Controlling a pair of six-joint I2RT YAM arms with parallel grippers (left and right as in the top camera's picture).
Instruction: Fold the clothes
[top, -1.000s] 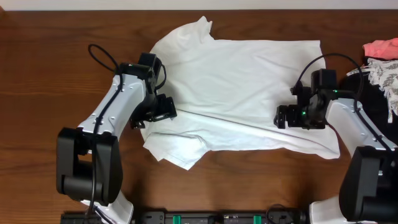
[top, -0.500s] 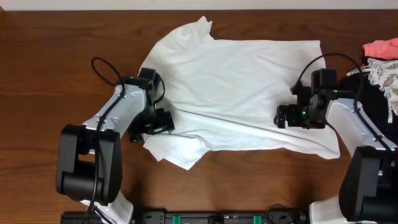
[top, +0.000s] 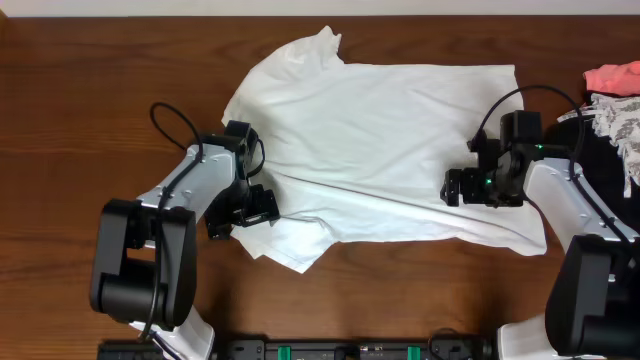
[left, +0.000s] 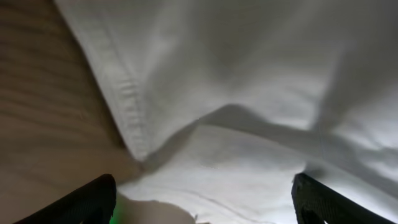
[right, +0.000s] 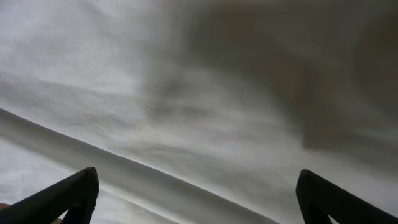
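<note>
T-shirt (top: 390, 150) spread on table (top: 80, 120), diagonal crease across lower half, 1 sleeve jutting at near edge. Left gripper (top: 260, 207) over shirt's hemmed edge, jaws spread wide, cloth beneath, unpinched. Right gripper (top: 465, 188) over opposite end, jaws likewise released, crease between them. Pink cloth (top: 612, 76) and patterned cloth (top: 618, 118) at table's right edge; container unclear.

You're looking at a plain white T-shirt (top: 390, 150) on a dark red-brown, wood-grained table (top: 80, 100). Your left arm (top: 185, 185) and right arm (top: 575, 205) have white shells with black joints. At the right edge lie a coral-pink cloth (top: 612, 77) and a white lacy-patterned cloth (top: 612, 118).
</note>
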